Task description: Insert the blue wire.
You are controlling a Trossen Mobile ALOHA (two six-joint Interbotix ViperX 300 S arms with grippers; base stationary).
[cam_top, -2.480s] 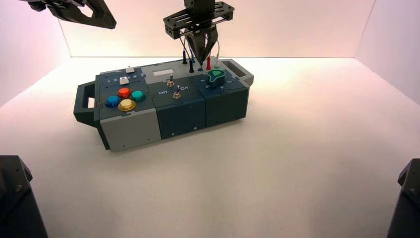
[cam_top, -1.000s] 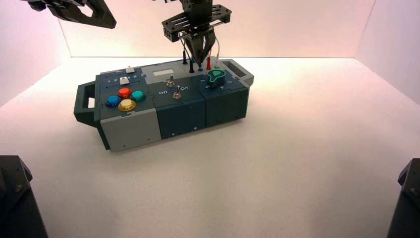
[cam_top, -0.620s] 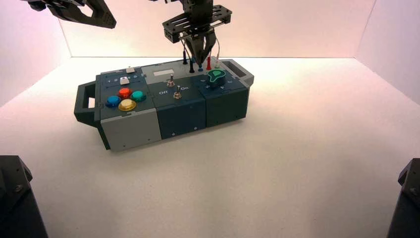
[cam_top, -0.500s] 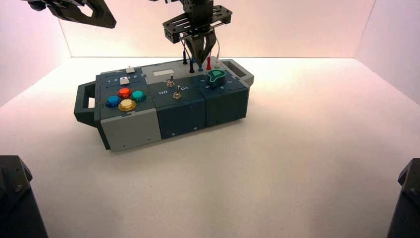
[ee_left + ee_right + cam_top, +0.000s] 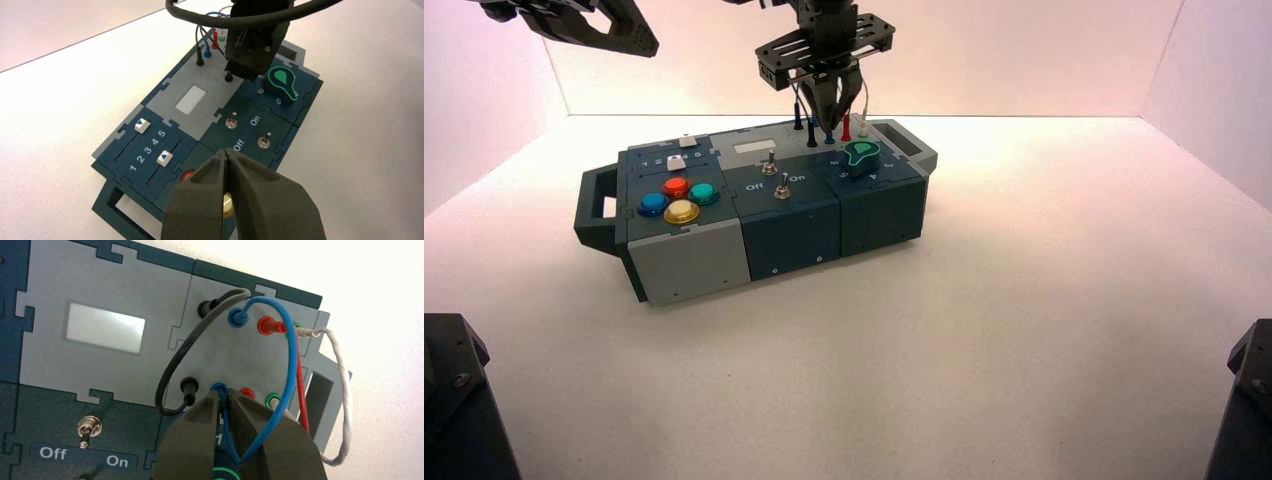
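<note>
The blue wire (image 5: 291,360) arches from a far blue socket (image 5: 237,317) round to its dark blue plug (image 5: 223,401). My right gripper (image 5: 222,399) is shut on that plug, whose tip sits at the mouth of the near blue socket (image 5: 216,387); how deep it sits is hidden by the fingers. In the high view the right gripper (image 5: 827,118) hangs point-down over the back edge of the box (image 5: 684,262). My left gripper (image 5: 639,42) is parked high at the far left, and in its own wrist view the left gripper (image 5: 227,156) is shut on nothing.
A black wire (image 5: 170,370) is plugged in at both ends beside the blue one. A red wire (image 5: 300,370) and a white wire (image 5: 345,400) loop on the other side. The green knob (image 5: 860,153), two toggle switches (image 5: 775,176), coloured buttons (image 5: 676,198) and sliders (image 5: 150,142) lie nearer me.
The right gripper has sunk a little and edged slightly to the right over the sockets, still shut on the plug. The left arm has not moved.
</note>
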